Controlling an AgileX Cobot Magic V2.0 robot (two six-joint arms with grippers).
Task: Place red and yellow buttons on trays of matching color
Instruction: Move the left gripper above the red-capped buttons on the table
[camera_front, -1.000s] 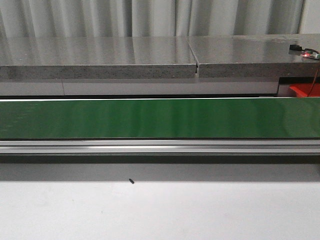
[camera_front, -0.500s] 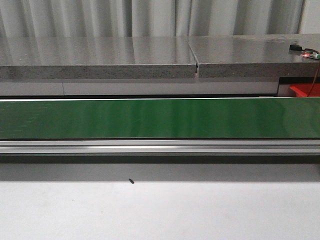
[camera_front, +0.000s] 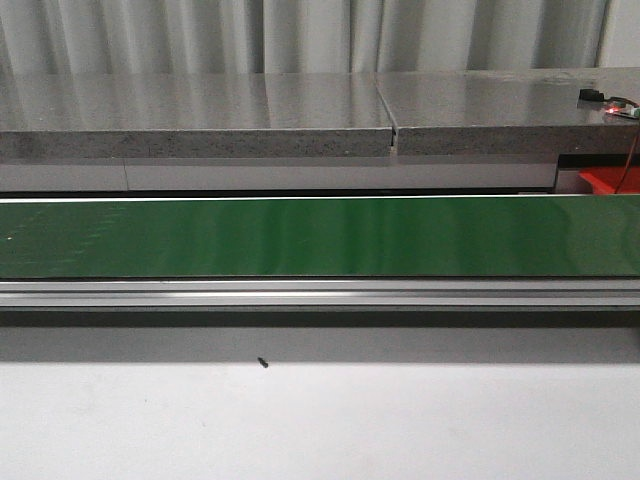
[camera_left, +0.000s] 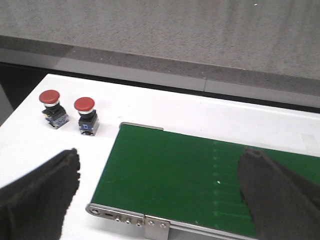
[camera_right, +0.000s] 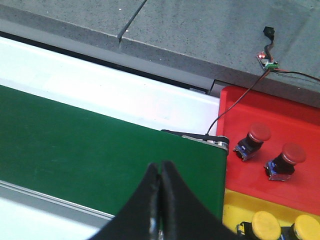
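One green conveyor belt (camera_front: 320, 238) spans the whole front view, both ends cut off there, with a grey stone counter (camera_front: 200, 115) behind it and a white table (camera_front: 320, 420) in front. One red tray (camera_right: 280, 120) sits just past the belt's end in the right wrist view, and a yellow tray (camera_right: 235, 207) adjoins it, mostly cut off by the frame edge.

Four red buttons show in all. Two, the first (camera_right: 253, 138) and second (camera_right: 285, 159), stand on the red tray; two more, a third (camera_left: 51, 106) and fourth (camera_left: 86, 113), stand side by side on the white surface just beyond the belt's other end. Two yellow buttons (camera_right: 266, 225) (camera_right: 306, 227) rest on the yellow tray, their lower parts out of frame.

The left gripper (camera_left: 160, 192) hangs with its jaws spread wide over the belt, grasping nothing. The right gripper (camera_right: 160, 200) has its fingers pressed together, nothing between them, above the belt near the trays.

A small black speck (camera_front: 263, 363) lies on the table; what it is cannot be told.
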